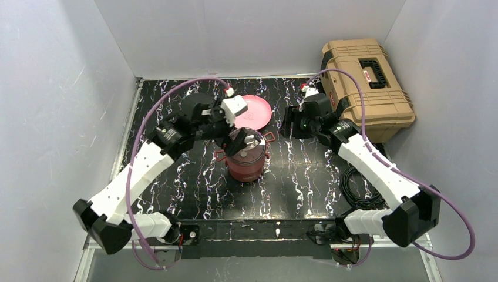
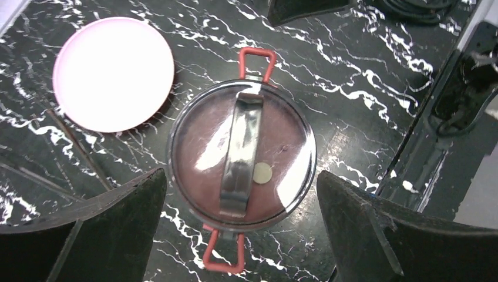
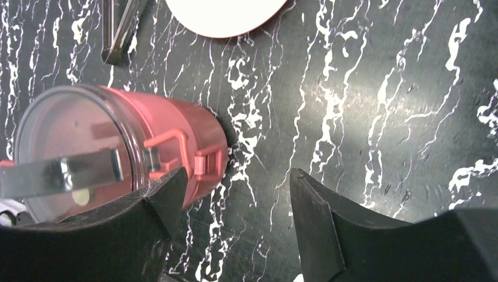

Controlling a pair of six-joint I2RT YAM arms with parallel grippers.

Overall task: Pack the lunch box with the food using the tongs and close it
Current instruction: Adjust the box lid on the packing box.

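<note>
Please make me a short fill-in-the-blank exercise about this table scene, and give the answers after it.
1. The lunch box stands with its lid ____ (on or off).
2. The plate behind it is ____ in colour.
3. The left gripper hangs open directly ____ the lunch box.
4. The toolbox sits far back on the ____ side.
Answers: on; pink; above; right.

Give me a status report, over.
Left claw open over lid. Right claw open beside lunch box. Lid on. Nothing in the way.
</note>
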